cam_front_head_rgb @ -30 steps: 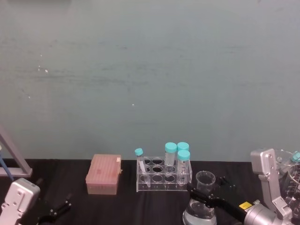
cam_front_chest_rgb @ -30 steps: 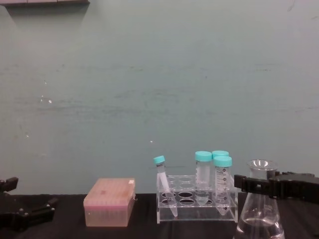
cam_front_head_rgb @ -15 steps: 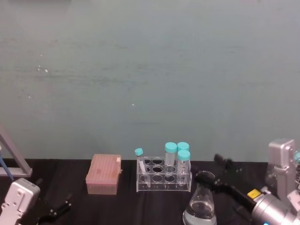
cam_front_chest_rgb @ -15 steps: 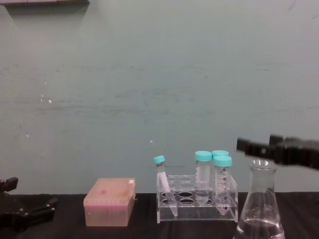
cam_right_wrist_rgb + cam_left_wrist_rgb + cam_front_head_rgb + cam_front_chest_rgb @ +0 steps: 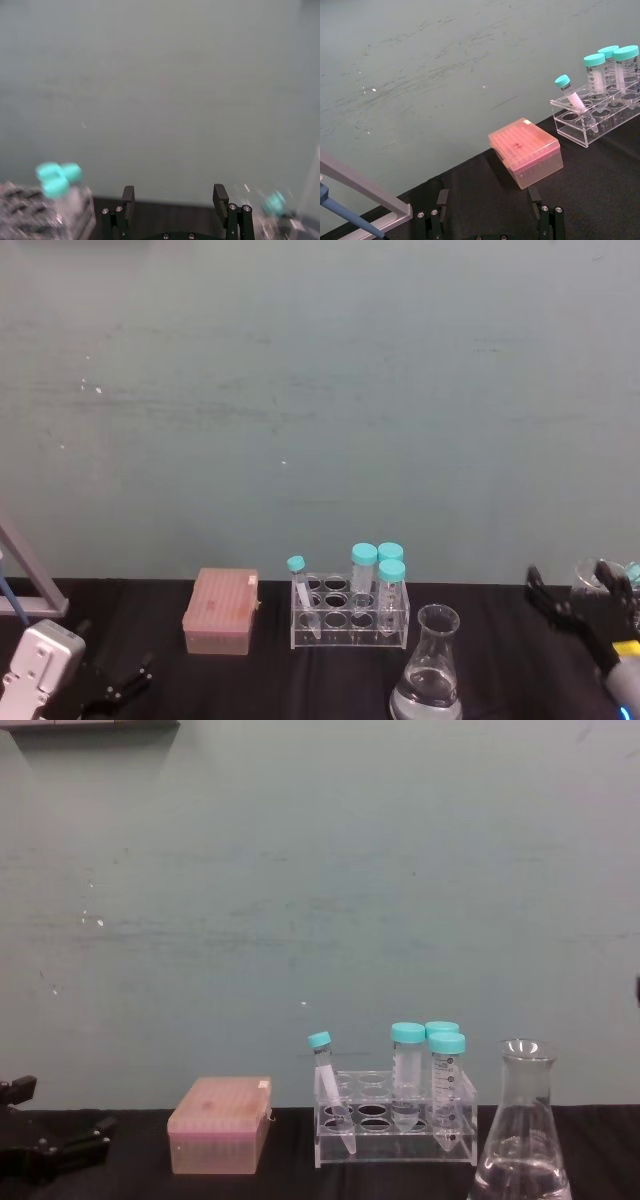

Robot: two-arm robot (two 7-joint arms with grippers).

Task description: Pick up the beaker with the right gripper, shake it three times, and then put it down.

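Right gripper point(image 5: 575, 600) hangs spread and empty, right of the beaker point(image 5: 427, 670) standing before the tube rack point(image 5: 350, 615). Glass, slick, sloshing liquid; I'd grip the narrow neck.

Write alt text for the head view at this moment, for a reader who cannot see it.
The beaker stands free on the black table, with the open right gripper off to its right, apart from it. Behind the beaker is a clear rack of teal-capped tubes, and left of that a pink box. The left gripper sits low at the left corner.
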